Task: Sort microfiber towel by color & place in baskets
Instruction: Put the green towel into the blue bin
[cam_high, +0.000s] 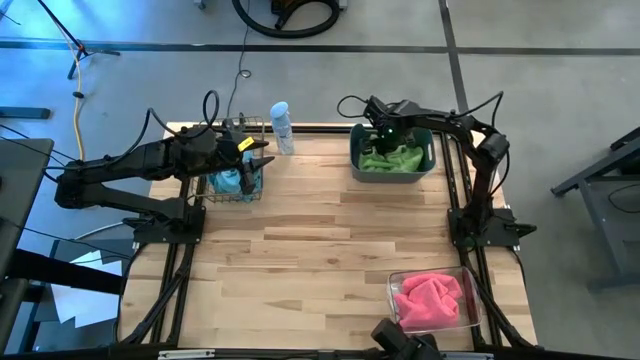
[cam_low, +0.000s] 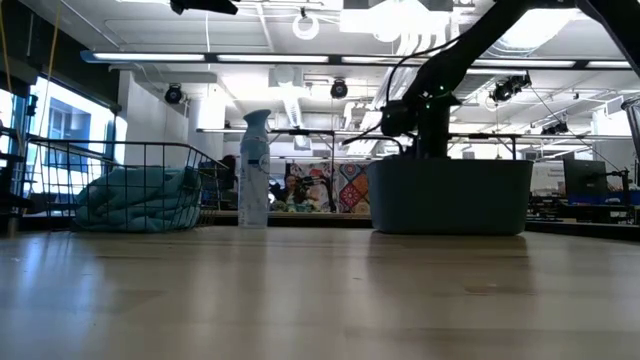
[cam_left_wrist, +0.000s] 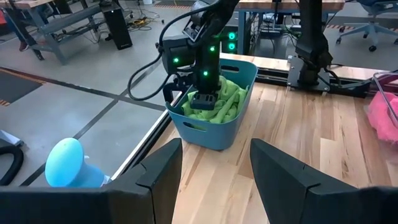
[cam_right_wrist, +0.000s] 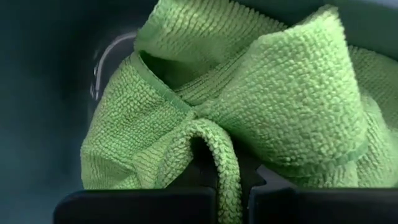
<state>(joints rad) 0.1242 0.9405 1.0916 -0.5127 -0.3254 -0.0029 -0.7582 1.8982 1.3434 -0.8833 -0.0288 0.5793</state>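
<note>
You can't see the right gripper (cam_left_wrist: 204, 99) fingertips: they're buried in the lime green towel (cam_left_wrist: 219, 106) inside the slate-blue tub (cam_left_wrist: 211, 134), and in the low view the tub wall (cam_low: 450, 195) hides towel and gripper both. In the high view the clear bin (cam_high: 392, 290) with the pink towel (cam_high: 432, 300) is partly covered by a dark camera mount at the picture's bottom edge. The spray bottle (cam_left_wrist: 65, 165) is cut off in the left wrist view, only its blurred cap showing.
</note>
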